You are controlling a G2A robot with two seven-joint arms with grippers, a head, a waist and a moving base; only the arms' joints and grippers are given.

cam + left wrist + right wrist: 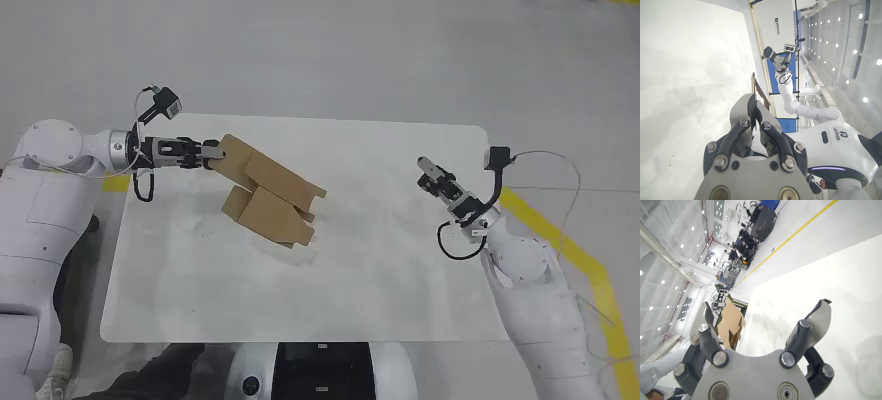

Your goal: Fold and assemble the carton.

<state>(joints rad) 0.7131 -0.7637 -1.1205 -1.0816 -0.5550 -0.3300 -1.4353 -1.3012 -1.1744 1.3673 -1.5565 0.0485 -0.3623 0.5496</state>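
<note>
My left fingers are clamped on one edge of the brown carton, which stretches from their tips, partly folded, over the white surface. Well beyond it my right fingers stand apart, holding nothing, near the surface's side edge. A yellow floor line crosses the grey floor behind them.

Top view taken from overhead, aimed straight down, whole table covered from afar. Left wrist view set close behind left jaws, aimed low across table toward right arm. Right wrist view set close behind right jaws, aimed back toward carton. Table, carton shared by all views.
</note>
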